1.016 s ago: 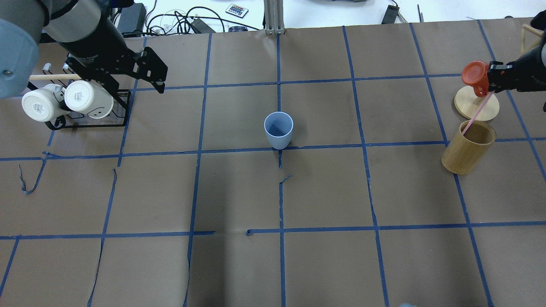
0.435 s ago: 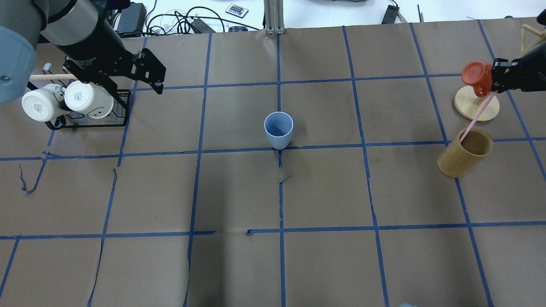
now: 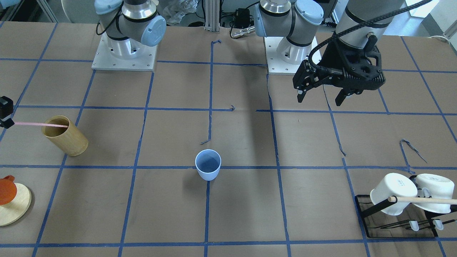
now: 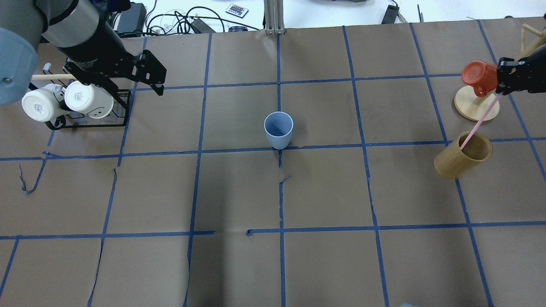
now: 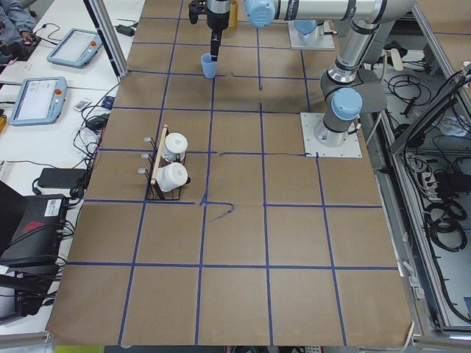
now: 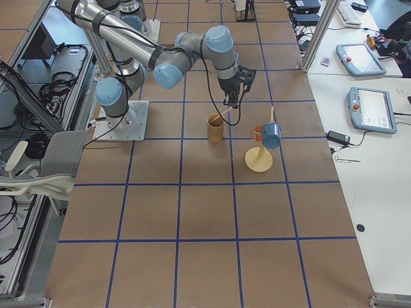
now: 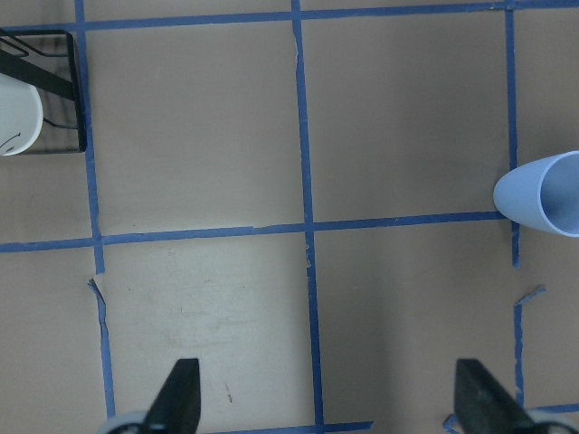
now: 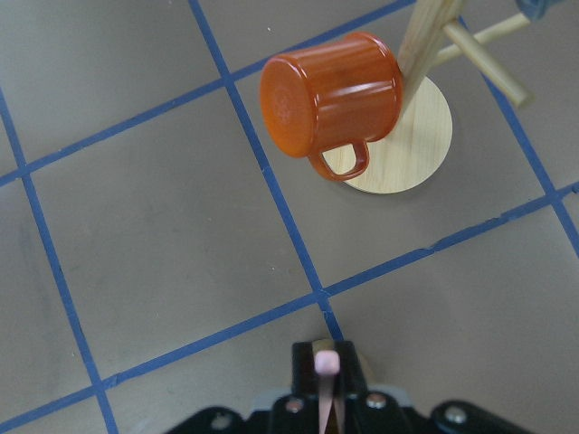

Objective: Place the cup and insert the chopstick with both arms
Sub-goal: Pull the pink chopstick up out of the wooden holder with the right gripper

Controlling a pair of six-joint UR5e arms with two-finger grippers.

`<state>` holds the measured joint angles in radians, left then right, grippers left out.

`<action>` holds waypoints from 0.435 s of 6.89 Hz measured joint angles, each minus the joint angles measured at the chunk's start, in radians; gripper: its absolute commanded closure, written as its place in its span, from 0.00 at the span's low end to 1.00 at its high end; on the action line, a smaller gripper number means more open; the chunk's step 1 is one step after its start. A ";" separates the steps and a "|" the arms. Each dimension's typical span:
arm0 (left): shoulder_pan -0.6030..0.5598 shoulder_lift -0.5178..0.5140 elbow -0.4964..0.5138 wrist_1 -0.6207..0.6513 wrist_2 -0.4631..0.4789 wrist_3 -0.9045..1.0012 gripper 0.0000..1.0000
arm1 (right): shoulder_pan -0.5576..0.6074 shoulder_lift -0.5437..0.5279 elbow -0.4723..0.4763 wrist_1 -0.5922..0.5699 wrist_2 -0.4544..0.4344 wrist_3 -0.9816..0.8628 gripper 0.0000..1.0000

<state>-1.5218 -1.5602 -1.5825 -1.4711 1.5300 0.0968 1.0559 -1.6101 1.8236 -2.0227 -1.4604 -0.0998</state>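
Cup (image 4: 278, 130) first: it is a plain pale-blue tumbler with no handle, narrowing toward its base. It stands upright, mouth up and empty, at the middle of the table (image 4: 324, 192), with its foot at a crossing of the blue tape (image 4: 239, 150). On my left wrist feed it shows only as a slice at the 3 o'clock edge. Nothing touches it.

The chopstick (image 4: 480, 121) is a thin, straight pink stick. On the overhead feed it lies out at 3 o'clock from the cup, near the table's edge. My right tool (image 4: 502, 85) is closed down on its upper end, and the wrist feed shows the pink tip pinched between the two fingers (image 8: 300, 371). The stick slants down from there, and its lower end sits inside the mouth of the bamboo holder (image 4: 463, 155). That holder is a tan cylinder that looks tipped on the overhead feed, though I cannot tell whether it truly leans. At 12 o'clock from the holder, an orange mug (image 4: 475, 76) hangs on a wooden mug tree (image 4: 471, 108).

My left tool (image 3: 319, 99) hangs above the table with its fingers spread wide and nothing between them. On the overhead feed it is at about 10 o'clock from the cup, just beside the black rack (image 4: 91, 125) carrying two white mugs (image 4: 87, 99).
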 measured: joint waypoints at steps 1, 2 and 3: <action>0.000 0.000 0.000 0.000 -0.001 0.000 0.00 | 0.000 -0.013 -0.046 0.076 -0.022 0.000 1.00; 0.000 -0.001 -0.001 0.000 -0.002 0.000 0.00 | 0.001 -0.019 -0.114 0.159 -0.035 0.000 1.00; 0.001 -0.001 0.000 0.000 -0.002 0.000 0.00 | 0.003 -0.022 -0.188 0.235 -0.039 -0.001 1.00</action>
<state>-1.5212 -1.5617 -1.5828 -1.4711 1.5280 0.0966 1.0585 -1.6317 1.6354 -1.7881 -1.4995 -0.1007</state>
